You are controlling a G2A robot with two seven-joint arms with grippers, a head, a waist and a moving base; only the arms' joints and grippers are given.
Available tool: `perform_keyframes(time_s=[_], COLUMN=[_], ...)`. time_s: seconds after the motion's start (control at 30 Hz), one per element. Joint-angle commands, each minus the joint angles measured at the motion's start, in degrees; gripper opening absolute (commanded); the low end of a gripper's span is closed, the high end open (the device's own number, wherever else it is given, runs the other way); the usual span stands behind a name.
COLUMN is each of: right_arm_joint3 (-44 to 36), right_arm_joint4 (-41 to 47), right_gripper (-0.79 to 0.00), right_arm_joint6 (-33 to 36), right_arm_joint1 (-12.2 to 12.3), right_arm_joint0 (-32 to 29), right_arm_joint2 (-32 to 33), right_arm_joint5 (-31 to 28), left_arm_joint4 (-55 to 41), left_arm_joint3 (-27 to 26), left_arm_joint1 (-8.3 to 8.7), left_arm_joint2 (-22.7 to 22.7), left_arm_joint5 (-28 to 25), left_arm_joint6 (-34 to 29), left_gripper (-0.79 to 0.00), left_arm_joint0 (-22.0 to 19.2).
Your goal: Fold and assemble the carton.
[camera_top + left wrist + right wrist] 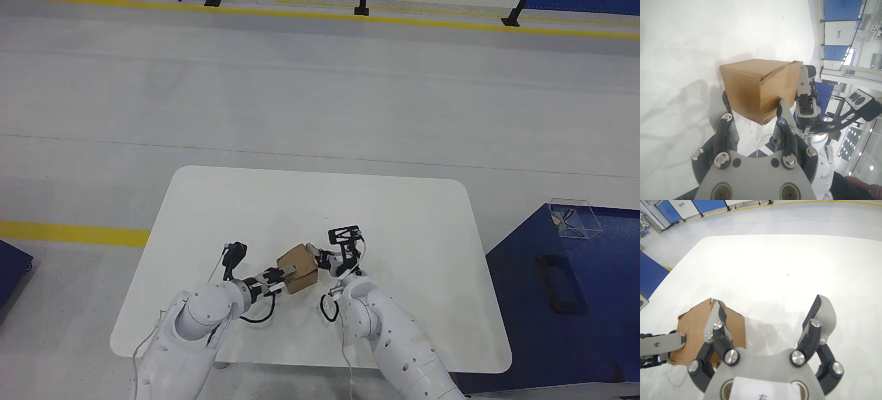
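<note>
Gripping a small brown carton (745,81) in the left hand (753,98), its two fingers (783,108) clamping narrowly on opposite faces near one lower corner. Sitting toward the front edge of the white worktop (400,205), roughly midway across it, between the two arms in the top view. Appearing already folded into a box shape and tilted, one corner pointing back at the left wrist camera, one seam showing crumpled and slightly split near an upper corner. Leaving unclear whether resting on the worktop or hanging just above it. Holding the right hand (768,302) spread wide and grasping nothing, one finger (720,311) lying against the carton's side, the other standing well apart over bare worktop. Facing each other across the carton, left hand on one side, right hand on the other. Showing a ragged cardboard edge on the side nearest the left hand in the right wrist view. Standing just off the worktop's right end, a blue cabinet (565,290) carrying a clear plastic container (575,215). Running along the grey floor to the worktop's left, a yellow line (70,233).
</note>
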Motion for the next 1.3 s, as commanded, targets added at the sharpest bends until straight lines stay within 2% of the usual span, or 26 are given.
perform_keyframes(time_s=[0.0,0.1,0.33,0.47,0.93,1.27], right_arm_joint3=[-0.1,-0.5,0.0,0.3,1.6,2.3], right_arm_joint4=[0.3,0.4,0.6,-0.1,-0.9,-1.3], right_gripper=[0.000,0.000,0.000,0.000,0.000,0.000], right_arm_joint6=[0.0,0.0,-0.5,0.2,0.4,0.4], right_arm_joint1=[0.0,0.0,-0.1,-0.1,-0.8,-1.2], right_arm_joint0=[0.0,-0.2,0.1,0.3,0.5,0.7], right_arm_joint2=[0.2,0.6,1.5,1.4,-0.3,-0.6], right_arm_joint5=[-0.1,-0.3,0.7,0.8,0.4,0.2], left_arm_joint4=[0.1,0.0,-2.0,-2.8,-3.6,-4.0], left_arm_joint3=[0.3,0.6,-0.8,-1.6,0.5,0.8], left_arm_joint1=[0.05,0.09,0.34,0.57,0.78,1.03], left_arm_joint2=[0.1,0.4,-0.5,-1.2,-0.1,0.4], left_arm_joint5=[0.5,0.7,-1.6,-2.5,-1.4,-0.9], left_arm_joint6=[0.0,0.1,1.3,1.7,0.9,0.7], left_gripper=[-0.323,-0.339,-0.317,-0.339,-0.382,-0.379], left_arm_joint0=[-0.1,-0.4,0.4,1.2,-0.5,-1.1])
